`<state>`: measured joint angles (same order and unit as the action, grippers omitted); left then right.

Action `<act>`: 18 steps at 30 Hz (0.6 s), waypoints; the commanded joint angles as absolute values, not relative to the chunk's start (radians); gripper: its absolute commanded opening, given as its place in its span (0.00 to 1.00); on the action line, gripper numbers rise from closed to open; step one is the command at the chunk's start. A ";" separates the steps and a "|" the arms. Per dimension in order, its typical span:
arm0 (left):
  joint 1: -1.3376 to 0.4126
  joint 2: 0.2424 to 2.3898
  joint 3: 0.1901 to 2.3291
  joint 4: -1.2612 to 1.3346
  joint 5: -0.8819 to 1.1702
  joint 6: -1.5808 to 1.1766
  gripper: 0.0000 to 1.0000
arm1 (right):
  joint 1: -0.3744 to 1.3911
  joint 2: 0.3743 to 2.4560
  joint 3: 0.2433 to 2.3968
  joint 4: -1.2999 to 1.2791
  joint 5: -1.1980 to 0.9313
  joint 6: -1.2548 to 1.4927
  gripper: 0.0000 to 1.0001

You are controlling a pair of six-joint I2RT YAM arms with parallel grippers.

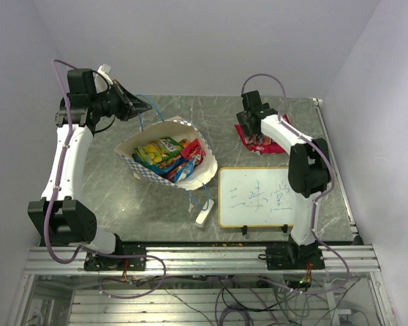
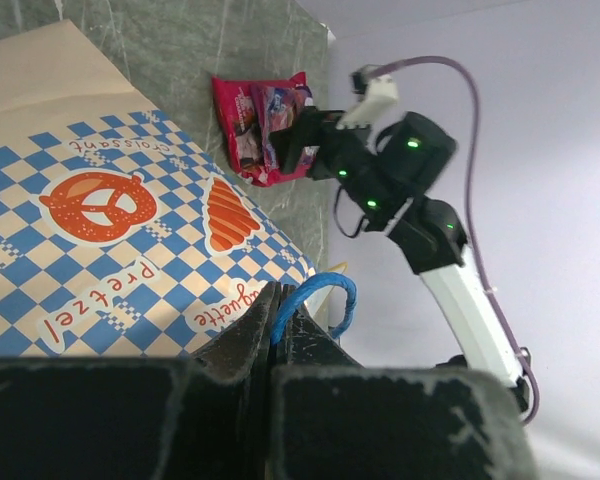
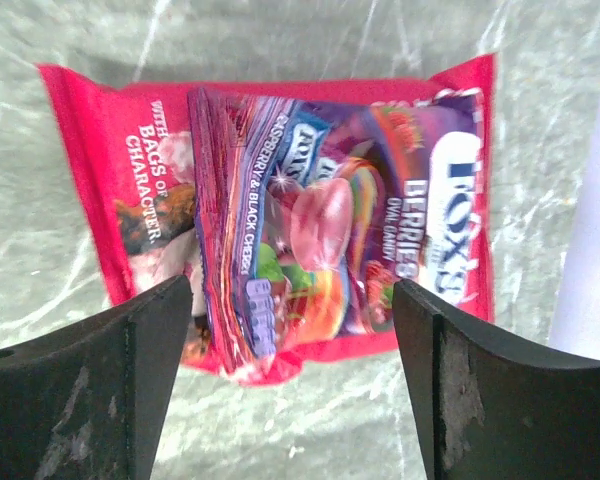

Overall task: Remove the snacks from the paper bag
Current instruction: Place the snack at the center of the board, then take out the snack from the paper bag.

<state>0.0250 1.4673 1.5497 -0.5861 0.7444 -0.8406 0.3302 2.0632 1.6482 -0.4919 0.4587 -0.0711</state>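
Two packets lie on the table point(image 3: 280, 40) under my wide-open right gripper point(image 3: 292, 300), purple packet point(image 3: 350, 230) atop red packet point(image 3: 100, 170). My left gripper point(image 2: 280, 300) pinches the blue handle point(image 2: 315, 295) of the bag point(image 1: 197, 178); other snacks point(image 1: 164, 153) lie inside.

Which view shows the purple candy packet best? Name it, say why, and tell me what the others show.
Right wrist: the purple packet fills the frame, label readable, lying on a red packet. Left wrist shows it small and distant. Top external: the right arm hides most of it.

even diffuse light, soft shadows; glints on glossy packet point(image 3: 340, 220); left-wrist fingers point(image 2: 400, 420) blurred
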 commanded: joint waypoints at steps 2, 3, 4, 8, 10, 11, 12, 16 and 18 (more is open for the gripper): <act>0.009 1.414 1.523 -0.529 0.764 -0.842 0.07 | 0.371 1.866 1.636 -0.498 0.378 -0.102 0.82; 0.006 1.410 1.515 -0.520 0.766 -0.850 0.07 | 0.386 1.834 1.623 -0.489 0.343 -0.124 0.83; 0.004 1.405 1.507 -0.512 0.768 -0.857 0.07 | 0.406 1.801 1.606 -0.475 0.306 -0.145 0.83; 0.003 1.386 1.487 -0.497 0.766 -0.871 0.07 | 0.542 1.618 1.476 -0.333 0.159 -0.313 0.87; 0.002 1.381 1.486 -0.498 0.765 -0.869 0.07 | 0.620 1.521 1.399 -0.251 0.068 -0.393 0.87; 0.003 1.379 1.485 -0.498 0.765 -0.869 0.07 | 0.644 1.475 1.366 -0.214 0.019 -0.415 0.87; 0.003 1.378 1.485 -0.498 0.765 -0.870 0.07 | 0.665 1.435 1.336 -0.173 -0.032 -0.423 0.86; 0.003 1.374 1.480 -0.484 0.767 -0.883 0.07 | 0.729 1.324 1.240 -0.060 -0.281 -0.478 0.83; 0.003 1.372 1.477 -0.466 0.772 -0.892 0.07 | 0.759 1.309 1.208 -0.007 -0.339 -0.482 0.82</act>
